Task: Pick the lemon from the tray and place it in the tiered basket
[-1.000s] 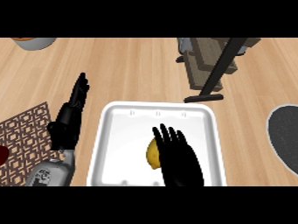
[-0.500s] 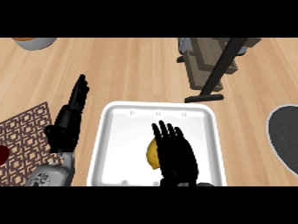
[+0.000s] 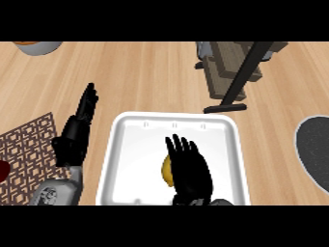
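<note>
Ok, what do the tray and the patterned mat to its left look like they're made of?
The tray looks like moulded white plastic or foam: plain matte surface, rounded raised rim, soft corners. The mat looks like a thin, flat brown sheet with a pale lattice pattern, perhaps woven fabric or vinyl; the look leaves that open.

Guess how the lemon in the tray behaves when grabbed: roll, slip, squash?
Its rounded side suggests the lemon probably rolls if nudged on the smooth-looking tray. The raised rim should contain it. Likely firm enough to keep shape; the right hand hides most of it.
</note>
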